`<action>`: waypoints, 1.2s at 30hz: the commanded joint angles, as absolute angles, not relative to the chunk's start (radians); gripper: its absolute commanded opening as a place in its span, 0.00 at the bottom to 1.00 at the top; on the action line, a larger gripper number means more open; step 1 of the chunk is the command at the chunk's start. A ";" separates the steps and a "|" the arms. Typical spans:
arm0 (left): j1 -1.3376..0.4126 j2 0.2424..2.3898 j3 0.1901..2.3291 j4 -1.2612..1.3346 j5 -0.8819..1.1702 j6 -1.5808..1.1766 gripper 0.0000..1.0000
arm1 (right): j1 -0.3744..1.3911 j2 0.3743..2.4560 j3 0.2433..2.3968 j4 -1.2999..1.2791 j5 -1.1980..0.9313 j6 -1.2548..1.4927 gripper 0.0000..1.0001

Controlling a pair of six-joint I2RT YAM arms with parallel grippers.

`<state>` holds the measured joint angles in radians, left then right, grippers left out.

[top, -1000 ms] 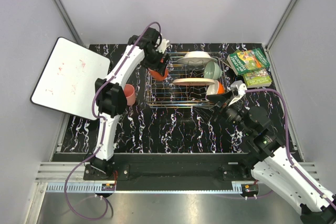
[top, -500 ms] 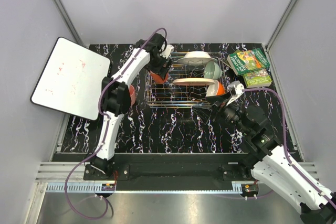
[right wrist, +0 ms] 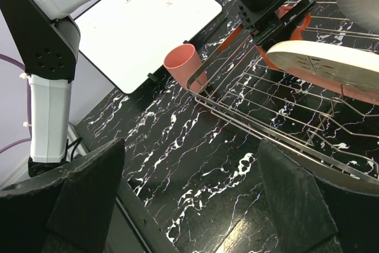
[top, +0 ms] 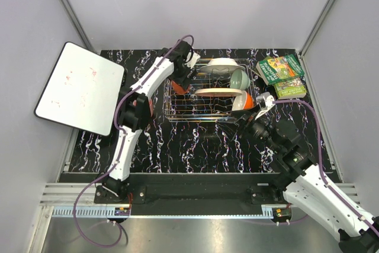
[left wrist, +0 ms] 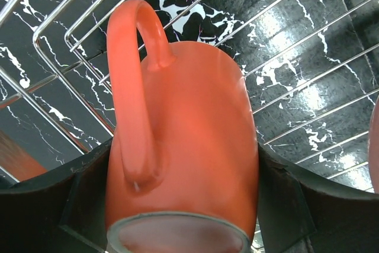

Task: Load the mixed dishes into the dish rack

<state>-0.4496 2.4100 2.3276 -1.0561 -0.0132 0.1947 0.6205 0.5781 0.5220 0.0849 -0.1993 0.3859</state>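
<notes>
My left gripper (top: 180,81) is shut on the orange mug (left wrist: 183,146), handle up, over the left end of the silver wire dish rack (top: 204,106); the rack's bars (left wrist: 308,45) show just beyond the mug. In the rack stand the white plate (top: 222,63), the pink plate (top: 219,92), the pale green bowl (top: 238,77) and the orange-and-white bowl (top: 243,102). The pink cup (right wrist: 185,66) stands upright on the table left of the rack, partly behind the left arm from above. My right gripper (top: 247,121) is open and empty by the rack's front right corner.
A whiteboard (top: 77,87) lies at the left of the table. Green-covered books (top: 281,75) lie at the back right, beside the rack. The left arm (right wrist: 53,39) reaches across the table's left side. Black marbled tabletop (right wrist: 195,146) lies in front of the rack.
My left gripper has lowered the orange mug at the rack's left end. My right gripper has hardly moved.
</notes>
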 commanded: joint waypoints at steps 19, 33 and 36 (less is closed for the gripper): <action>-0.476 2.160 2.201 -0.982 -0.081 0.172 0.99 | 0.620 0.548 0.488 0.124 -0.209 0.419 1.00; -0.361 1.700 1.829 -1.048 0.038 0.181 0.99 | 0.621 0.564 0.500 0.063 -0.195 0.377 1.00; -0.258 1.552 1.630 -1.046 0.060 0.230 0.97 | 0.620 0.592 0.495 0.066 -0.207 0.371 1.00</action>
